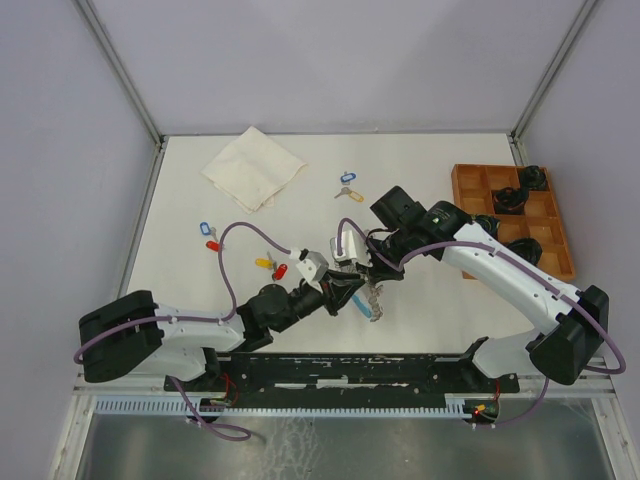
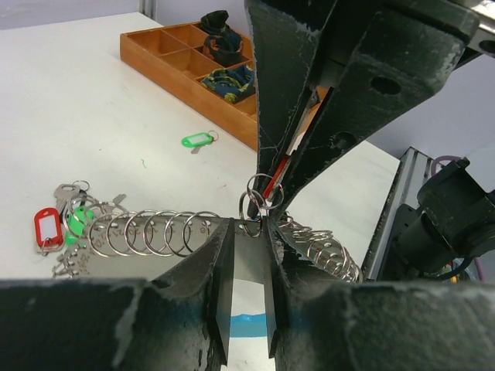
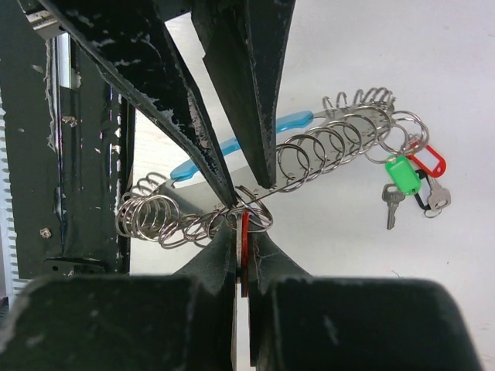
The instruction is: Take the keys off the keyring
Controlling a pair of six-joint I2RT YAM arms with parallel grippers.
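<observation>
The keyring (image 2: 178,232), a silvery strip strung with many small split rings and joined to a light-blue band (image 3: 294,122), hangs between both grippers above the table's near middle (image 1: 368,298). My left gripper (image 2: 249,232) is closing on its flat silver strip. My right gripper (image 3: 244,220) is shut on a red-tagged key (image 3: 245,247) whose split ring still circles the strip right at the left fingertips (image 3: 224,166). More keys with green (image 3: 402,174) and red (image 3: 428,162) tags dangle from the keyring's far end.
A wooden compartment tray (image 1: 457,195) holding dark objects stands at the right. A white cloth (image 1: 253,167) lies at the back left. Loose tagged keys lie on the table: blue (image 1: 347,178), blue and red (image 1: 209,236), yellow and red (image 1: 272,266), green (image 2: 197,140).
</observation>
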